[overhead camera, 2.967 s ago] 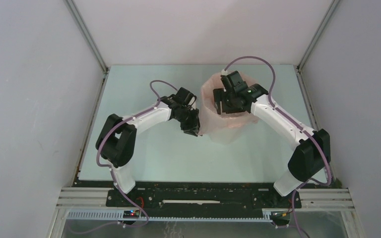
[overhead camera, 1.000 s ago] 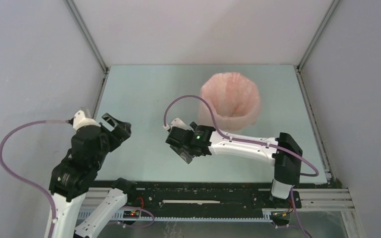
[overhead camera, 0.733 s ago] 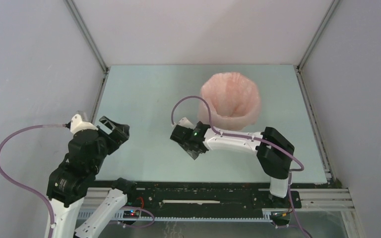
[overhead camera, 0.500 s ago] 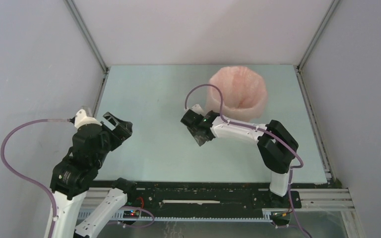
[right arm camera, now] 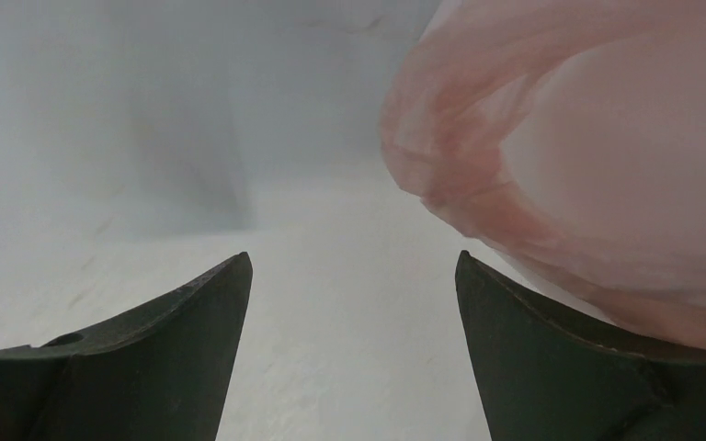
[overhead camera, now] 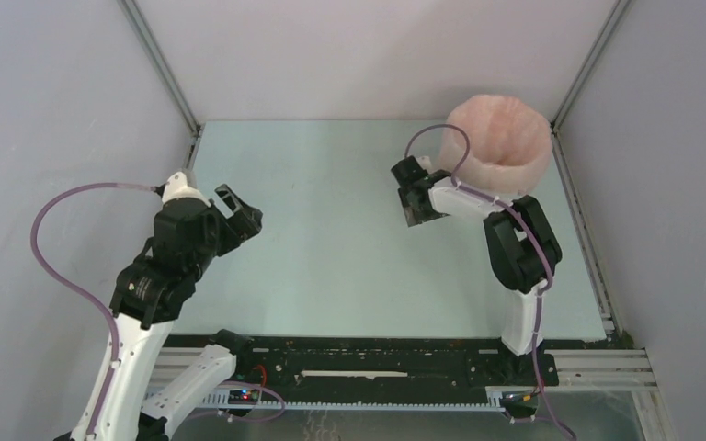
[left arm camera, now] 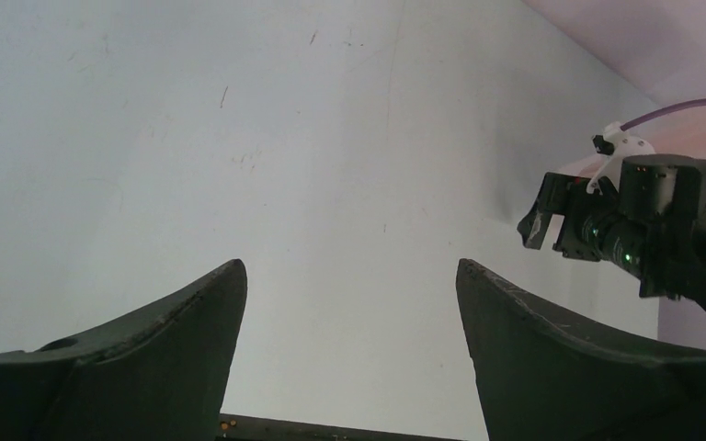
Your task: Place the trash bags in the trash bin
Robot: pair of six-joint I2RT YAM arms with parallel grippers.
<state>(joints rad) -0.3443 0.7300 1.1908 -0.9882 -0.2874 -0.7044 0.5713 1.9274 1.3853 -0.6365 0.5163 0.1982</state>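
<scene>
The pale-pink trash bag (overhead camera: 499, 138) lines the trash bin and folds over its rim, at the table's far right corner. In the right wrist view the bag's wrinkled film (right arm camera: 478, 138) fills the right side, and the trash bin (right arm camera: 643, 175) shows only as a pale wall through it. My right gripper (overhead camera: 416, 215) hangs open just left of the bin, with only table between its fingers (right arm camera: 349, 271). Over the table's left side my left gripper (overhead camera: 244, 213) is raised and open, holding nothing (left arm camera: 349, 276).
White enclosure walls ring the pale green table (overhead camera: 331, 239), with metal corner posts (overhead camera: 161, 64) at the back. The right arm's elbow (overhead camera: 519, 248) is folded up near the right edge. In the left wrist view the right arm's wrist (left arm camera: 643, 225) shows far across the table.
The bagged bin has moved from the middle right to the far right corner, and the right gripper has come down beside it. The left arm has moved well up and out to the left.
</scene>
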